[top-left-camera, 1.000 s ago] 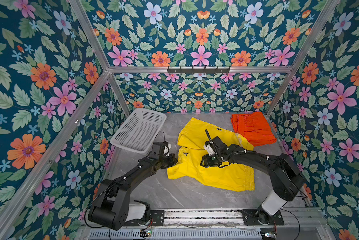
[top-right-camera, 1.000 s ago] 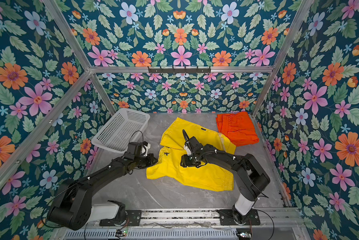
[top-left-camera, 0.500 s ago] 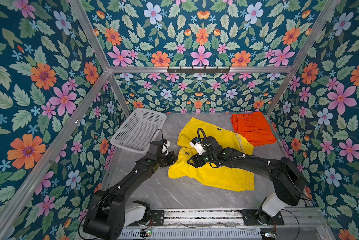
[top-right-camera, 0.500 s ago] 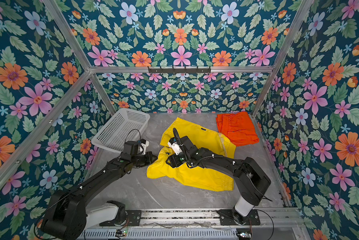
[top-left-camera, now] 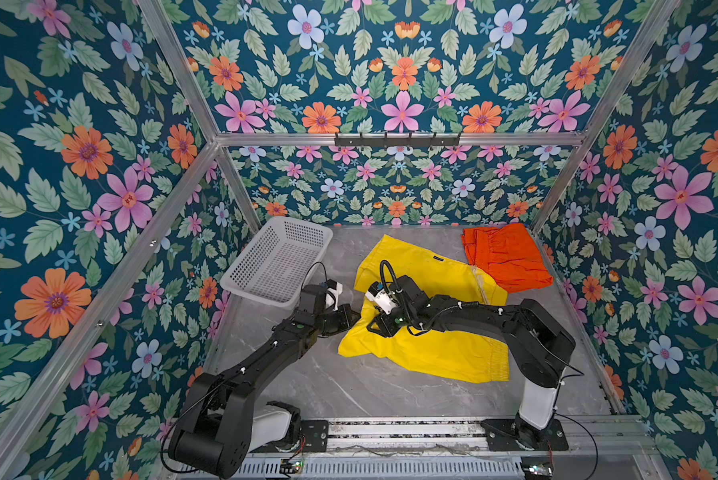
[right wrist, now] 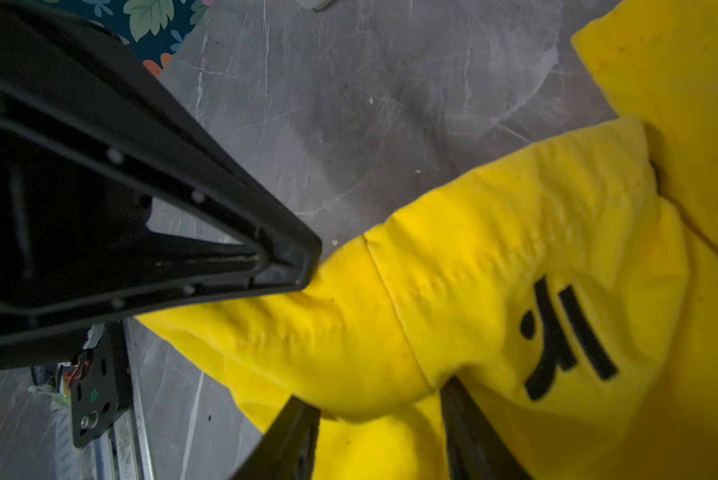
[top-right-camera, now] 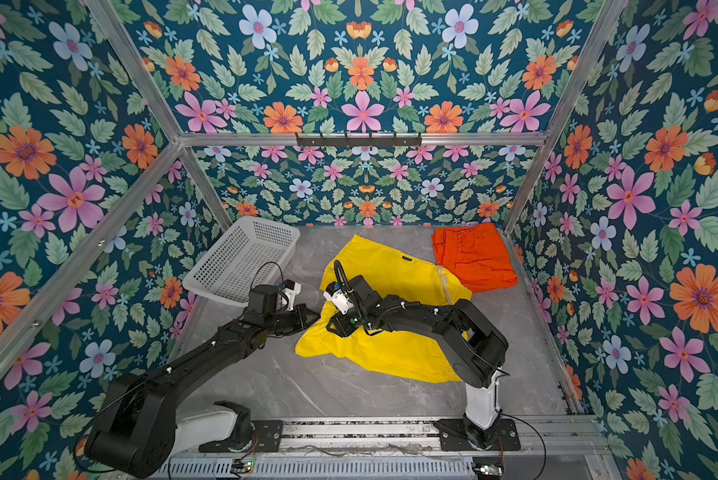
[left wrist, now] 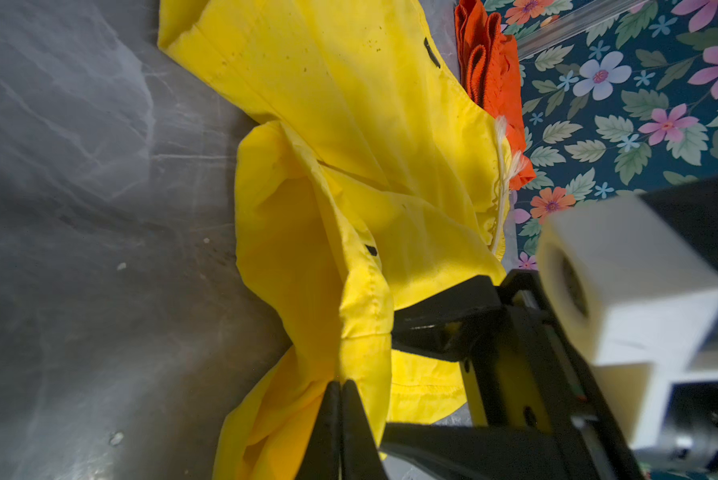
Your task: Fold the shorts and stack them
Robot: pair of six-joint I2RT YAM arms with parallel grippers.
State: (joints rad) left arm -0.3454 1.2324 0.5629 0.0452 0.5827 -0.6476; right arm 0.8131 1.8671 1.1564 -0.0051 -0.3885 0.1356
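Note:
The yellow shorts lie spread in the middle of the grey table, their left leg bunched up. My left gripper is shut on the hem of that bunched leg. My right gripper has reached across to just beside it. Its two fingers stand apart around a raised fold of the yellow shorts, next to a black printed mark. The orange shorts lie folded at the back right, touching the yellow pair's waistband and pale drawstring.
A white perforated basket leans tilted at the back left, close behind my left wrist. Floral walls with metal frame bars enclose the table on three sides. Bare grey tabletop shows in front of the shorts.
My right gripper slid left across the yellow shorts to the bunched leg beside my left gripper, and its jaws narrowed. The left leg of the shorts crumpled further.

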